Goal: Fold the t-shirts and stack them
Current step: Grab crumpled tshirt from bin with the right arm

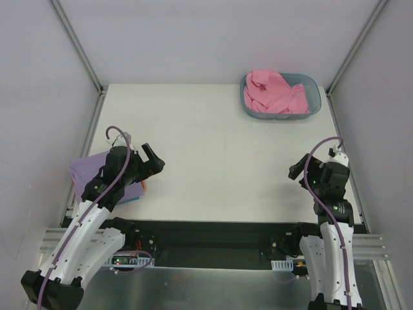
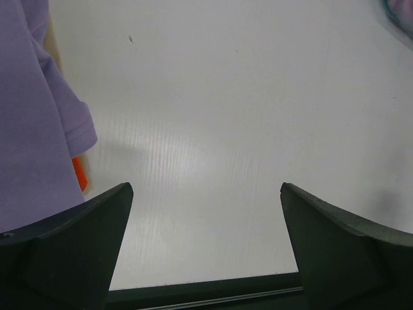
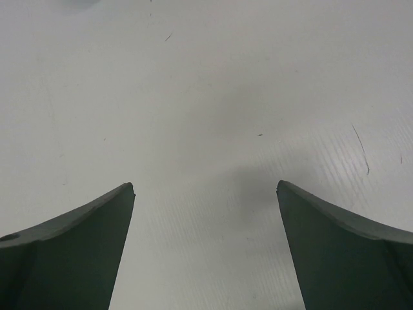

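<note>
Near left, the purple shirt [image 1: 97, 174] lies folded by the table's [image 1: 213, 161] edge, seemingly starting the stack. The left gripper [image 1: 152, 161] hovers beside it, fingers apart and empty; the right gripper [image 1: 298, 172] likewise. Far right, the pink shirt [image 1: 274, 92] sits crumpled in the tub [image 1: 313, 97], awaiting folding.

We see only part of the lavender t-shirt [image 1: 90, 173] from above, since the left arm [image 1: 97, 200] covers much of it, and the left wrist view cuts it off at the left edge. A small orange thing [image 2: 79, 173] peeks from beneath its hem; we cannot tell what it is. The pink t-shirt [image 1: 274, 93] lies crumpled in the teal tub [image 1: 314, 97], its shape unreadable.
</note>
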You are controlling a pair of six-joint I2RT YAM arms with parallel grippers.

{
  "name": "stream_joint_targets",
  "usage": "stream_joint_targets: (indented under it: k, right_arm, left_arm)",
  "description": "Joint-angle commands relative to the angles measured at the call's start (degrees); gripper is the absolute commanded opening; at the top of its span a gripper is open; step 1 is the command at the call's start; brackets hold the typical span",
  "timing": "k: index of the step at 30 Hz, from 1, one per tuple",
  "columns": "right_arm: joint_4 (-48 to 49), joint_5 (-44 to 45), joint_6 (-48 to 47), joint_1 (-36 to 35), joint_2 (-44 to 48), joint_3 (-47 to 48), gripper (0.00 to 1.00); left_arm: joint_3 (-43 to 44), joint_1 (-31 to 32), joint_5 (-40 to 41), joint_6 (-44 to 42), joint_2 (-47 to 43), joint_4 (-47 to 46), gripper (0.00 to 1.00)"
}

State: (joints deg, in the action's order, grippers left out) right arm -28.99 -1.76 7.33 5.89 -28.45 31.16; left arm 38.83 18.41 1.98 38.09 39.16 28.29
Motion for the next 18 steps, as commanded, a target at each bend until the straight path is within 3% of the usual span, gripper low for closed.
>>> stream_joint_targets:
  k: [1, 12, 18]
  right_arm:
    - [0.8, 0.3, -0.7, -0.4, 0.2, 1.4, 0.97]
    - [2.2, -0.6, -0.8, -0.4, -3.1, 3.6, 0.97]
    - [5.2, -2.9, -0.2, -0.3, -13.3, 12.3, 0.97]
  left_arm:
    - [-0.3, 0.3, -0.7, -0.7, -1.1, -1.4, 0.99]
    - [0.0, 0.3, -0.9, -0.5, 0.7, -1.7, 0.99]
    - [-0.8, 0.3, -1.9, -0.3, 3.5, -4.5, 0.99]
